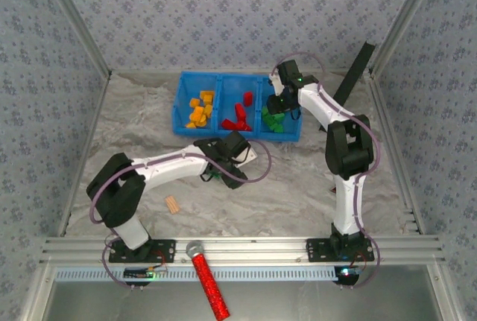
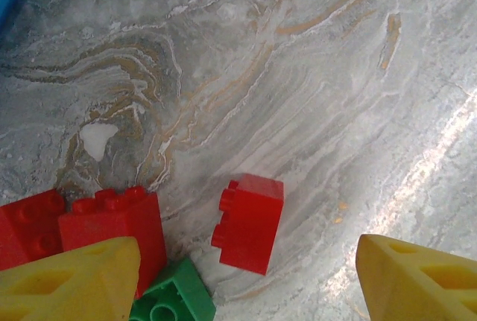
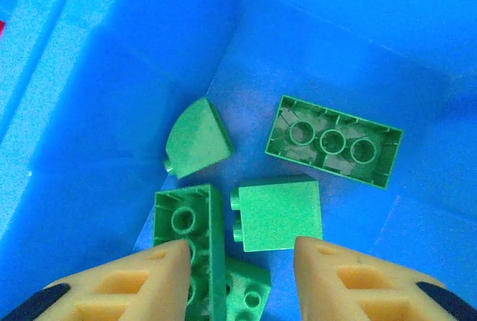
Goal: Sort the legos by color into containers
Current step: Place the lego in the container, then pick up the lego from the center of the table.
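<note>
The blue three-compartment tray [image 1: 195, 77] stands at the back, with yellow legos [image 1: 199, 109] on the left, red ones [image 1: 238, 116] in the middle and green ones [image 1: 273, 120] on the right. My right gripper [image 3: 238, 252] hangs open just above the green compartment. A square green brick [image 3: 279, 213] lies loose on the tray floor below its fingers, among several other green bricks [image 3: 333, 141]. My left gripper [image 2: 246, 276] is open low over the table. Its yellow fingers [image 2: 82, 276] straddle a red brick [image 2: 250, 220] lying on its side. Two more red bricks [image 2: 112, 224] and a green one [image 2: 171, 295] sit by its left finger.
A small tan ridged block [image 1: 173, 203] lies on the table near the left arm's base. A red glittery stick [image 1: 209, 280] rests across the front rail. A black strip [image 1: 354, 71] leans at the back right. Patterned walls close in three sides.
</note>
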Robot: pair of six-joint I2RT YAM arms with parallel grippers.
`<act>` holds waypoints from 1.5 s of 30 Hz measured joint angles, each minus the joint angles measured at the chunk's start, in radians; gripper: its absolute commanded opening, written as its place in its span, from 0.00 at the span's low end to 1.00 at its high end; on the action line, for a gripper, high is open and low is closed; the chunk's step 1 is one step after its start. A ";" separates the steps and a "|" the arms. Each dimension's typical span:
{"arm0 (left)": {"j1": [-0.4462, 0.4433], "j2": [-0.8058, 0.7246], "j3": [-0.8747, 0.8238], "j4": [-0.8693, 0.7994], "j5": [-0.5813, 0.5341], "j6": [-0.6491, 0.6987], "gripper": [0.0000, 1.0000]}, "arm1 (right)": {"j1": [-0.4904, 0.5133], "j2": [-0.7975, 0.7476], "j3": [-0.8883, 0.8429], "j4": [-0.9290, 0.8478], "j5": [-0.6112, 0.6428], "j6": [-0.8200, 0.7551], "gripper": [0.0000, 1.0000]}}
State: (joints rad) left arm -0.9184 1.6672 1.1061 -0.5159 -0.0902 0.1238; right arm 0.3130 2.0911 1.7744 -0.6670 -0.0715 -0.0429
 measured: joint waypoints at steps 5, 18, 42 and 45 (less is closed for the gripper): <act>0.000 0.038 0.022 0.005 0.000 0.009 0.75 | -0.006 0.000 0.000 0.000 -0.011 0.000 0.44; 0.000 0.127 0.032 0.031 -0.011 0.026 0.74 | -0.007 0.000 0.000 0.000 -0.028 0.001 0.48; 0.020 0.190 0.058 0.038 0.036 -0.007 0.24 | -0.007 0.014 0.012 -0.011 -0.030 0.001 0.47; 0.024 0.190 0.060 0.035 0.042 -0.013 0.23 | -0.007 0.014 0.012 -0.011 -0.030 0.001 0.47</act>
State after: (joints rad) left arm -0.8944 1.8568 1.1664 -0.4805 -0.0483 0.1104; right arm 0.3061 2.1048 1.7866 -0.6785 -0.1017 -0.0422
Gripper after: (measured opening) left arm 0.273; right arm 0.474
